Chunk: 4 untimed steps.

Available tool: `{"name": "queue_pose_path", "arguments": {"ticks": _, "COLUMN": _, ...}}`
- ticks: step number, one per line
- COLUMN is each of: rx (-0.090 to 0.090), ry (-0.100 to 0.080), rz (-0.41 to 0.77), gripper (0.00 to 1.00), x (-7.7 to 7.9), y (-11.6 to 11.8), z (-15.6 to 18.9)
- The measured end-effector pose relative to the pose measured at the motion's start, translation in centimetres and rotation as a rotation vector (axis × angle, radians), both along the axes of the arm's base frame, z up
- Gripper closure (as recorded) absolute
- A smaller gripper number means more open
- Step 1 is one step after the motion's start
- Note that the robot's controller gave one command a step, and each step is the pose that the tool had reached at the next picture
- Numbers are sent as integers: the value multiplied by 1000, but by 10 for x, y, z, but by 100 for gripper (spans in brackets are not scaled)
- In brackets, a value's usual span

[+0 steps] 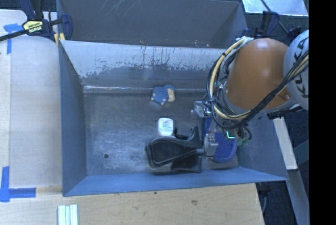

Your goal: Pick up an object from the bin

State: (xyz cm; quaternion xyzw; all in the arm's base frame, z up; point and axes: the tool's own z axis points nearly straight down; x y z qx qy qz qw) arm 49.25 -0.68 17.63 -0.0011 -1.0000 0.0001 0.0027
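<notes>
My gripper is low in the bin's right front part, partly hidden under the arm's orange cover. Directly at its left lies a black, flat, handle-like thing along the front wall, its right end touching or just under the gripper. A blue rounded thing lies just right of the gripper, against the front wall. A small white block with a label sits a little left of the gripper, just above the black thing.
A small blue and yellow thing lies near the back wall in the middle of the bin. The arm and its cables cover the bin's right side. The bin's left half has bare floor.
</notes>
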Motion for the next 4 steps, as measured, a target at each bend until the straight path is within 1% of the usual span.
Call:
{"name": "queue_pose_path", "arguments": {"ticks": 1, "rx": 1, "ry": -2, "rz": 239, "gripper": 0, "x": 3, "y": 31, "z": -84}}
{"name": "queue_pose_path", "arguments": {"ticks": 2, "rx": -2, "ry": -6, "rz": 237, "gripper": 100, "x": 4, "y": 30, "z": -82}}
{"name": "queue_pose_path", "arguments": {"ticks": 3, "rx": 4, "ry": -22, "rz": 627, "gripper": 100, "x": 18, "y": 7, "z": -88}}
{"name": "queue_pose_path", "arguments": {"ticks": 4, "rx": 0, "ry": -12, "rz": 640, "gripper": 100, "x": 34, "y": 26, "z": 25}}
